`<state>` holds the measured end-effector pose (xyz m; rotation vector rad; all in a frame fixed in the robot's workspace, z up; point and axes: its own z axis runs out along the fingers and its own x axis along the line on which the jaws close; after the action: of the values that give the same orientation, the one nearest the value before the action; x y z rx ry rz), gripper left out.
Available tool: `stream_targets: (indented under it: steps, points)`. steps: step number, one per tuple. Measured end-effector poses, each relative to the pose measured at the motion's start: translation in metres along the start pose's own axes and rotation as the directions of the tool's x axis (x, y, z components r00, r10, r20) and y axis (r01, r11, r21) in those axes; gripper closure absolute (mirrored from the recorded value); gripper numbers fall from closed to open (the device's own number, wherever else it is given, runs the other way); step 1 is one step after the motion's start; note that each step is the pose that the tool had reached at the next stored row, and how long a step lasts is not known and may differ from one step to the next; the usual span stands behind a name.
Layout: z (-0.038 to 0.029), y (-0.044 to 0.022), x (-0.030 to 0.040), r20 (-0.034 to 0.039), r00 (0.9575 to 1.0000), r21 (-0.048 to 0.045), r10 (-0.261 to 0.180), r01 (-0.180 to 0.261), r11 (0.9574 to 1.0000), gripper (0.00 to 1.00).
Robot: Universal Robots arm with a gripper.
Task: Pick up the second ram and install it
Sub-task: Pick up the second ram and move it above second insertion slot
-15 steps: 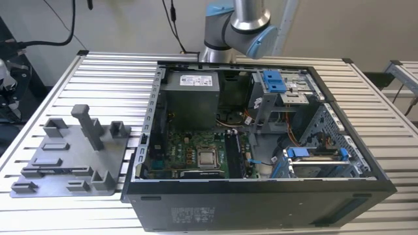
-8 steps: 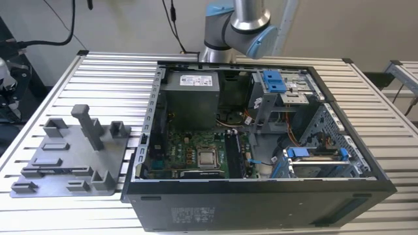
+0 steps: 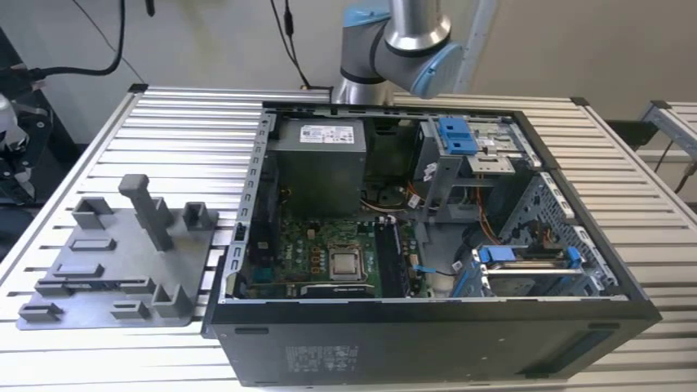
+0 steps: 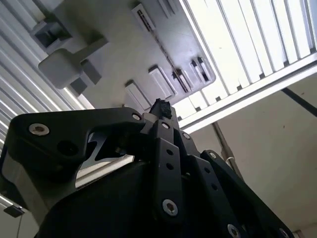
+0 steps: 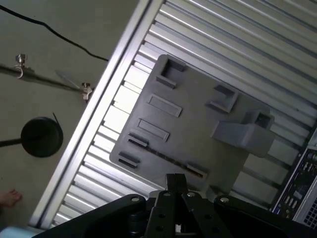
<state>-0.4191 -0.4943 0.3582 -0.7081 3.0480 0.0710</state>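
Hovering well above the grey fixture plate (image 5: 188,124) is the gripper (image 5: 176,182). In both wrist views its fingers look pressed together, pad on pad. It's lined up roughly over the plate's edge where a row of narrow slots (image 5: 163,157) runs. In the exterior view the plate sits flat on the slatted metal table (image 3: 185,147) at the exterior view's left, just beside the open computer case (image 3: 436,343), with its tall post (image 3: 147,208) standing upright. The arm (image 3: 397,49) comes up from the far side of the table behind the case. Inside the case the green motherboard (image 3: 316,245) lies flat, with the CPU socket (image 3: 346,263) near the front. The long dark memory slots (image 3: 392,257) are just to the exterior view's right of the socket. As for the second ram, honestly I can't tell where it is. The plate's slots and the motherboard's memory slots are both too dark and narrow to say whether a stick sits in either.
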Motion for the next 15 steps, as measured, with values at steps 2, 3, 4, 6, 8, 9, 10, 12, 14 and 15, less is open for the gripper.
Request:
stream_targets:
  steps: [2, 3, 4, 6, 8, 9, 10, 12, 14, 15]
  points:
    - [0.0, 0.0, 0.0, -0.0002, 1.0, -0.0001, -0.003, 0.003, 1.0, 0.89]
    - [0.0, 0.0, 0.0, -0.0003, 1.0, -0.0001, -0.005, 0.005, 1.0, 0.89]
    - [0.0, 0.0, 0.0, -0.0004, 1.0, -0.0002, -0.007, 0.007, 1.0, 0.89]
    - [0.0, 0.0, 0.0, -0.0004, 0.9999, -0.0003, -0.01, 0.01, 0.9999, 0.89]
    - [0.0, 0.0, 0.0, -0.0006, 0.9999, -0.0004, -0.014, 0.014, 0.9999, 0.89]
    - [0.0, 0.0, 0.0, -0.0006, 0.9999, -0.0004, -0.016, 0.016, 0.9999, 0.89]
    - [0.0, 0.0, 0.0, -0.0007, 0.9998, -0.0004, -0.017, 0.017, 0.9998, 0.89]
    - [0.0, 0.0, 0.0, -0.0008, 0.9998, -0.0005, -0.021, 0.021, 0.9998, 0.89]
    - [0.0, 0.0, 0.0, -0.001, 0.9997, -0.0006, -0.024, 0.024, 0.9997, 0.89]
    - [0.0, 0.0, 0.0, -0.001, 0.9997, -0.0006, -0.026, 0.026, 0.9997, 0.89]
